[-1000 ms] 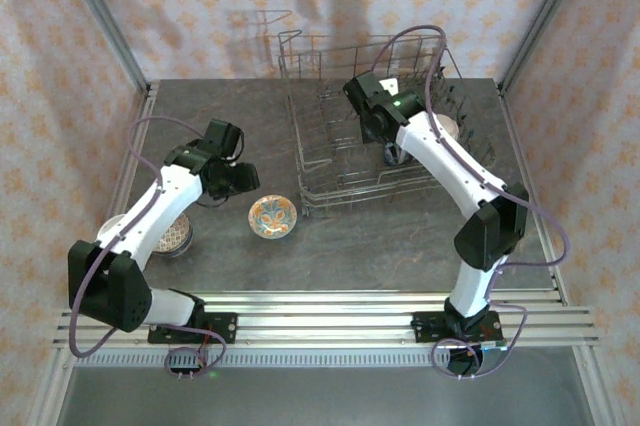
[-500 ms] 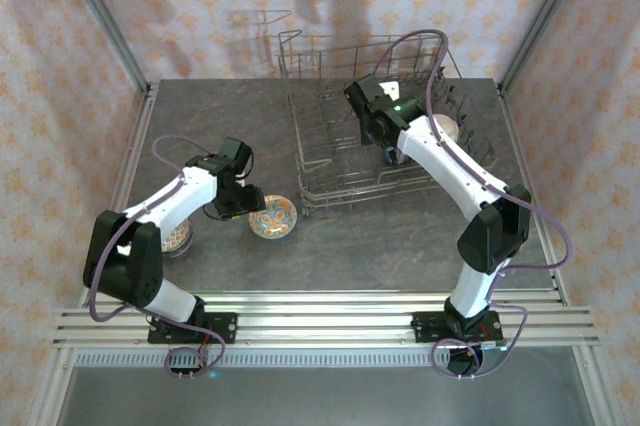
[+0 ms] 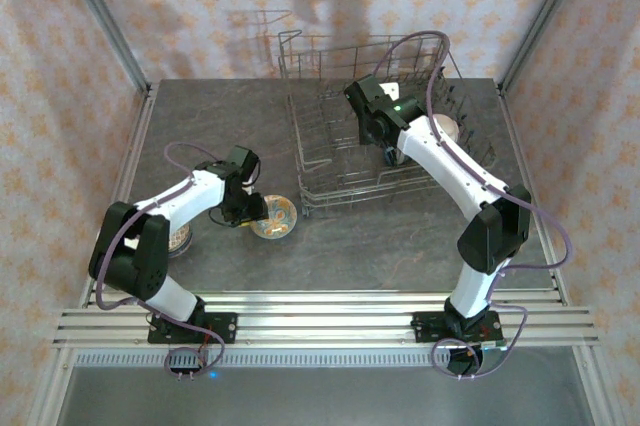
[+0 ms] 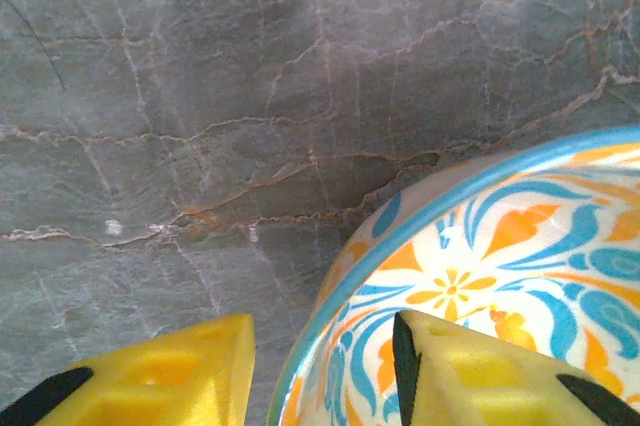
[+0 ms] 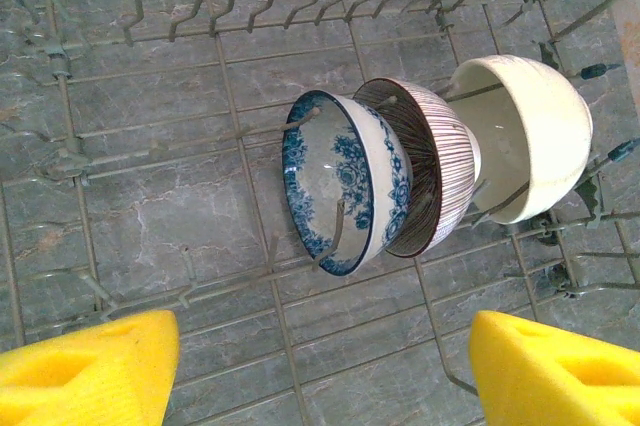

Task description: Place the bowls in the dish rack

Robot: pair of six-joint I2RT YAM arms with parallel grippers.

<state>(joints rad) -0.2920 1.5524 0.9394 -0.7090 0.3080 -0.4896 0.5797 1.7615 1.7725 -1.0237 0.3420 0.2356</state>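
Bowls (image 5: pixel 430 166): three racked, one patterned bowl (image 4: pixel 500 276) on the tabletop (image 3: pixel 200 126).
Three are stood on edge in the dish rack (image 3: pixel 322 151) beneath the spread right gripper (image 5: pixel 320 366); the patterned bowl's rim is straddled by the left gripper (image 4: pixel 325 376), and whether it is clamped cannot be told.

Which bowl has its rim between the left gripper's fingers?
The blue-rimmed ceramic bowl with orange flowers, flat on the table; three others stand on edge in the wire dish rack.

patterned bowl (image 4: pixel 480 276): cut by right, bottom edges | left-side bowl (image 3: pixel 182 238): partly under left arm
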